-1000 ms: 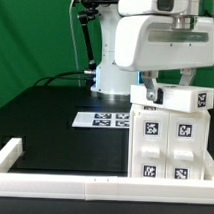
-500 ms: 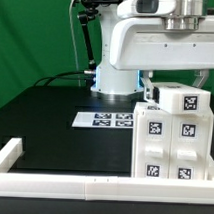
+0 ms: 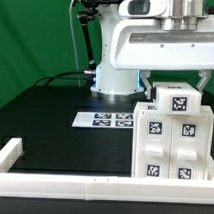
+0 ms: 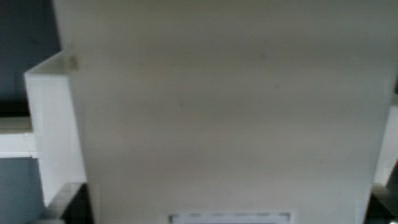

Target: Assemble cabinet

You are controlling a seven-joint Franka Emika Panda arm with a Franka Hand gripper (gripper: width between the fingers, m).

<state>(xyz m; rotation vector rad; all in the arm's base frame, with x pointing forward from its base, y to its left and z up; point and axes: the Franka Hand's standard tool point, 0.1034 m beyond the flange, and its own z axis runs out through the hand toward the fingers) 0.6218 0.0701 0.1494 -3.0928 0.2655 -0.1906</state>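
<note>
The white cabinet [image 3: 172, 147] stands at the exterior view's right, its front showing several square black-and-white tags. A white tagged block [image 3: 177, 99] sits on its top. My gripper [image 3: 177, 85] comes down from above and is shut on this block, with dark fingers [image 3: 146, 86] at its sides. In the wrist view the white block [image 4: 222, 110] fills nearly the whole picture. My gripper [image 4: 222, 205] straddles it, and dark fingers show at both its edges. The joint between the block and the cabinet is hidden.
The marker board [image 3: 103, 120] lies flat on the black table behind the cabinet. A long low white border rail [image 3: 52, 183] runs along the front edge and turns at the exterior view's left. The white robot base [image 3: 116, 80] stands at the back.
The gripper and the block have turned on top of the cabinet, so the block's tag now faces the exterior camera more squarely. The cabinet has shifted slightly to the exterior view's right.
</note>
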